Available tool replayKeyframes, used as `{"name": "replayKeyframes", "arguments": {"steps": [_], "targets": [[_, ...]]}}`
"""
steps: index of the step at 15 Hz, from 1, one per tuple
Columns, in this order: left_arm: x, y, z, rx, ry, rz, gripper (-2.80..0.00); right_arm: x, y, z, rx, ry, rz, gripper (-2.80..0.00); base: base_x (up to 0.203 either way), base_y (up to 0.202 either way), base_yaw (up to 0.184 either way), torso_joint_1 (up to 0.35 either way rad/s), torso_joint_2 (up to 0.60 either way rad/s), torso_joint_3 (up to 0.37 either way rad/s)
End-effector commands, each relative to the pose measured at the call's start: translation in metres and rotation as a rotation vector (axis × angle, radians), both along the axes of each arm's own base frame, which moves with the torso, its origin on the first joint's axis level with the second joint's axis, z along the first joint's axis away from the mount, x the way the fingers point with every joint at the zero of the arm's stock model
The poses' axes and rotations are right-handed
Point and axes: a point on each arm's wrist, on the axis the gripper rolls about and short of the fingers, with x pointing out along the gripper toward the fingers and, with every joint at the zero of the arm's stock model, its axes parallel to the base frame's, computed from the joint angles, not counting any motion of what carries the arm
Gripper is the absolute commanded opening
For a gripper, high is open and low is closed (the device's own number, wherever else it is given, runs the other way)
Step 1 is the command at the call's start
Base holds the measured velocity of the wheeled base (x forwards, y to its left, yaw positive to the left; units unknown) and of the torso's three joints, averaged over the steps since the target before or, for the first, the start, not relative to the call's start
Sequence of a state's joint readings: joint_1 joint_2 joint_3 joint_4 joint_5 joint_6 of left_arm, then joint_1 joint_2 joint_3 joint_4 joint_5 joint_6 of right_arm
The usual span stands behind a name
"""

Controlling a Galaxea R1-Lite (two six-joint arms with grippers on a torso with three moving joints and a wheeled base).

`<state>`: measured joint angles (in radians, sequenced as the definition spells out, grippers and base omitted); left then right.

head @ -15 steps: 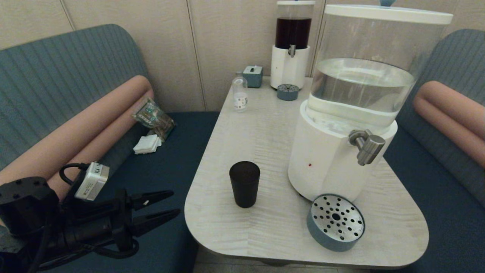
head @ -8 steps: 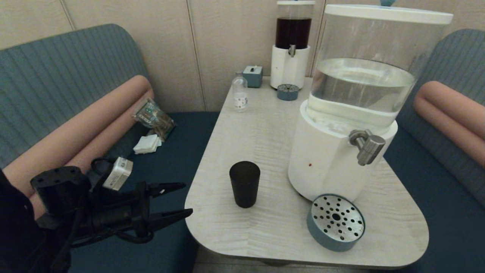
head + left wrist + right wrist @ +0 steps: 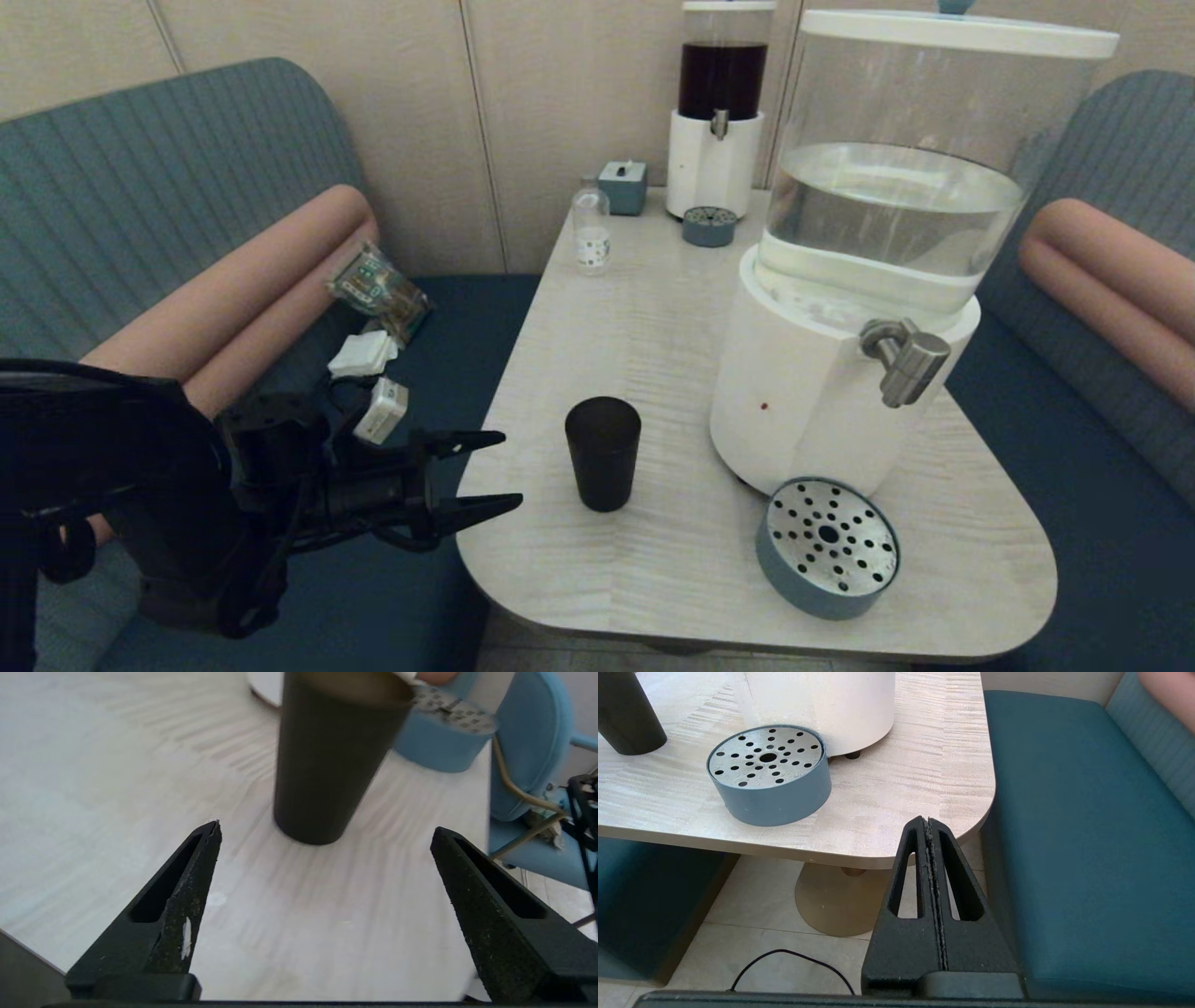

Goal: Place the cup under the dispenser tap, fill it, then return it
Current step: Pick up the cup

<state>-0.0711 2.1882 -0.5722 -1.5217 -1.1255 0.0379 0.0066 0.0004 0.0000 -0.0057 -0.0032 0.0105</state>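
Note:
The black cup [image 3: 603,453] stands upright on the pale wood table [image 3: 653,308], left of the big white dispenser [image 3: 803,411]. Its steel tap [image 3: 906,362] angles down over the round perforated drip tray [image 3: 827,546]. My left gripper [image 3: 499,471] is open at the table's left edge, a short way left of the cup and apart from it. In the left wrist view the cup [image 3: 331,760] stands ahead of the spread fingers [image 3: 187,896], nothing between them. My right gripper [image 3: 928,823] is shut on nothing, parked low beside the table's right front corner.
A smaller dispenser with dark liquid [image 3: 717,112], a small drip tray [image 3: 709,226], a grey-blue box [image 3: 623,187] and a clear bottle [image 3: 590,229] stand at the table's far end. Teal benches flank the table; a snack packet [image 3: 378,289] and napkins [image 3: 364,355] lie on the left one.
My left gripper has moved down and to the right, from over the bench to the table's left edge, closer to the cup. It stays open. The cup has not moved.

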Motion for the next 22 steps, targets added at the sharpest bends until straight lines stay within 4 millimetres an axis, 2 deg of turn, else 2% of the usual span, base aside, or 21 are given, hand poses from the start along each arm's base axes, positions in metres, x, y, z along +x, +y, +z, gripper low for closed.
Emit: {"name": "replayKeyframes", "arguments": {"steps": [1,5,12,17,22], "targets": [[0.008,-0.001,-0.012,0.001,0.016,-0.002,0.0,0.0,0.0,0.0,0.0,-0.001,0.001,-2.8,0.0,0.0,0.0,0.0,0.0,0.0],[0.023,-0.01,-0.014,-0.004,-0.015,-0.021,0.0,0.0,0.0,0.0,0.0,-0.001,0.001,-2.8,0.0,0.0,0.0,0.0,0.0,0.0],[0.031,-0.017,-0.017,-0.007,-0.026,-0.04,0.0,0.0,0.0,0.0,0.0,-0.001,0.001,-2.8,0.0,0.0,0.0,0.0,0.0,0.0],[0.033,-0.037,-0.017,-0.01,-0.037,-0.069,0.0,0.0,0.0,0.0,0.0,-0.001,0.001,-2.8,0.0,0.0,0.0,0.0,0.0,0.0],[0.045,-0.043,-0.019,-0.014,-0.065,-0.065,0.0,0.0,0.0,0.0,0.0,-0.001,0.001,-2.8,0.0,0.0,0.0,0.0,0.0,0.0]]}}
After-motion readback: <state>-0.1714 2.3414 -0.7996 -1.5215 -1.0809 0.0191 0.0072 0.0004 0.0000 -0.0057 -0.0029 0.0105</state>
